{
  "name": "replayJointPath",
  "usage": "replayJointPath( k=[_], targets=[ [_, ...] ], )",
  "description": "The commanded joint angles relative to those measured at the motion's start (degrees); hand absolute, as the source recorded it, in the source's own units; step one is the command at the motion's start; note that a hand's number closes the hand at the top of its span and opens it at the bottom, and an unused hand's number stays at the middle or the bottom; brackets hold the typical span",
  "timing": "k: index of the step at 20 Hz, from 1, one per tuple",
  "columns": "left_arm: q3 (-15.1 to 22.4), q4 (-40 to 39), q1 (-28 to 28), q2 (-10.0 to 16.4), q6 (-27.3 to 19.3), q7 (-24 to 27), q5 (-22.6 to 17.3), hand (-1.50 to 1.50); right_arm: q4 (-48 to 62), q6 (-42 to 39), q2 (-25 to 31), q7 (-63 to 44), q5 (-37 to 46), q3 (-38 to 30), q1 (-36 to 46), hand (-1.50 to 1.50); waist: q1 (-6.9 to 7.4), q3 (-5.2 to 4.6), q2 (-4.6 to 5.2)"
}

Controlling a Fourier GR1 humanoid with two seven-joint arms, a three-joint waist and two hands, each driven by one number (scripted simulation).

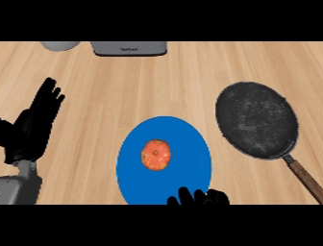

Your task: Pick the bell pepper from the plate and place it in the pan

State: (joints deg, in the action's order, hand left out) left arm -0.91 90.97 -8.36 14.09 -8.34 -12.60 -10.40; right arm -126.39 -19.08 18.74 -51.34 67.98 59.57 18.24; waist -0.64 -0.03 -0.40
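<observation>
The right hand (198,197) sits low over the plate (132,163), open or shut I cannot tell (left hand (33,125) rests open). Probably the reach: next, closing round the bell pepper (155,154).

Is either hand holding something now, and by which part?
Nothing is held. The bell pepper lies on the blue plate, apart from both hands. The left hand rests open at the left; the right hand shows at the plate's near edge.
</observation>
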Motion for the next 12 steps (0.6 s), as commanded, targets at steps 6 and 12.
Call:
replayJointPath(
  k=[6,12],
  targets=[
    [-0.27,2.33,0.23,-0.44,0.77,-1.39,0.51,0.0,-13.31,-8.53,-0.12,2.6,-5.02,-15.91,-1.71,1.5,0.63,0.04,0.36],
    [-2.88,1.25,0.19,0.73,3.03,-0.78,-1.3,0.0,-7.33,-4.13,0.5,11.5,-10.26,-33.22,-2.26,1.5,0.81,0.07,0.51]
  ],
)
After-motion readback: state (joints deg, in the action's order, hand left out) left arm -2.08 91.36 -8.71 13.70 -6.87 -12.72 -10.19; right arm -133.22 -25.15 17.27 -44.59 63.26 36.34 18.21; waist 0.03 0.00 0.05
